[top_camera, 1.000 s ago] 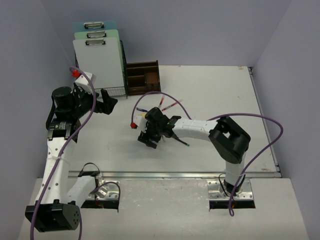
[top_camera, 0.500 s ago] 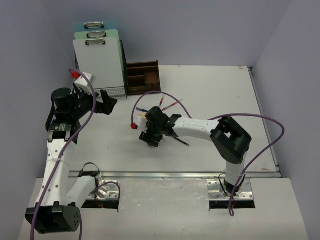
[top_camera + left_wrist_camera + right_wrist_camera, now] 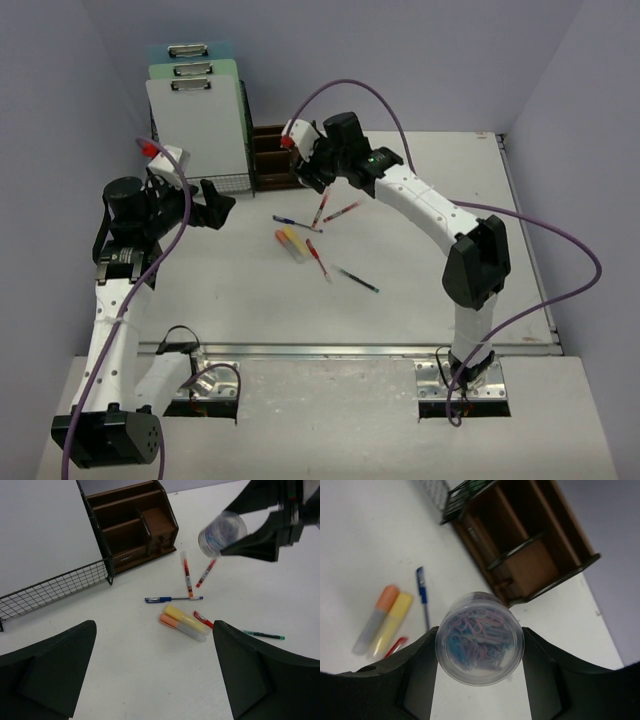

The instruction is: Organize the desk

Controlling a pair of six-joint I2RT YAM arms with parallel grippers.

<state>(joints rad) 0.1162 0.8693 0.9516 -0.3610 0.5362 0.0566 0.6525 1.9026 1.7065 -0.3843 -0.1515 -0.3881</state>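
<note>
The desk [image 3: 440, 230] is a white tabletop. My right gripper [image 3: 480, 647] is shut on a clear round jar [image 3: 480, 639] full of coloured paper clips. It holds the jar above the desk just in front of the dark-brown wooden organiser [image 3: 525, 545]. From above, the right gripper [image 3: 318, 170] hangs at the back centre. The left wrist view shows the jar [image 3: 222, 532] in the air. My left gripper [image 3: 154, 627] is open and empty, high over bare desk; from above, the left gripper [image 3: 215, 205] is beside the mesh rack [image 3: 225, 183].
Loose on the desk lie a blue pen [image 3: 174, 599], three red pens [image 3: 187, 573], a yellow highlighter [image 3: 187, 620], an orange highlighter [image 3: 180, 626] and a green pen [image 3: 264, 635]. Clipboards [image 3: 195, 120] stand in the rack. A metal rail [image 3: 350, 349] runs along the near edge.
My right arm has risen from the pens at mid-desk and swung back to the organiser with the jar in its jaws. The left arm has not moved.
</note>
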